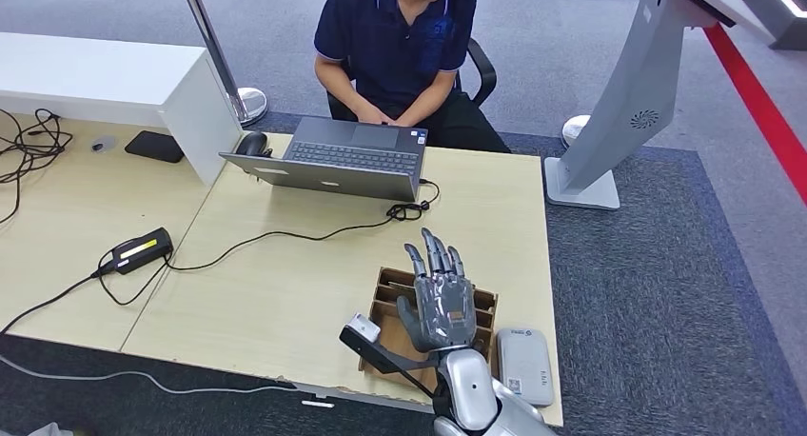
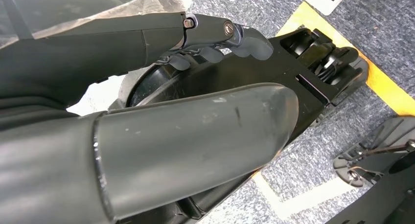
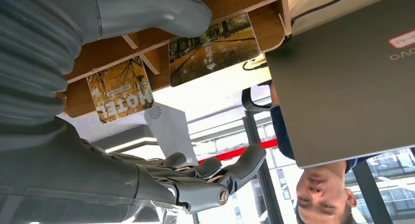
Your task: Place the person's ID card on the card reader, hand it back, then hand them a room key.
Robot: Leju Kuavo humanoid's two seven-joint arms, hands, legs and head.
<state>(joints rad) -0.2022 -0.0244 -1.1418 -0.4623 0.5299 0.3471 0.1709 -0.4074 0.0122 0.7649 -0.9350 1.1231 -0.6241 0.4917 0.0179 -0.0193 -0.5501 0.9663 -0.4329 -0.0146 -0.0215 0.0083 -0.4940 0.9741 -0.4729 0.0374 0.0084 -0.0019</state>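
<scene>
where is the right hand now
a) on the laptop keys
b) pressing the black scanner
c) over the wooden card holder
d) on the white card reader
c: the right hand hangs open above the wooden card holder, beside the white card reader and apart from the laptop.

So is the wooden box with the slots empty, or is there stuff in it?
Not empty. The wooden box has cards standing in its slots; the right wrist view shows two with autumn tree pictures, one saying Hotel.
</scene>
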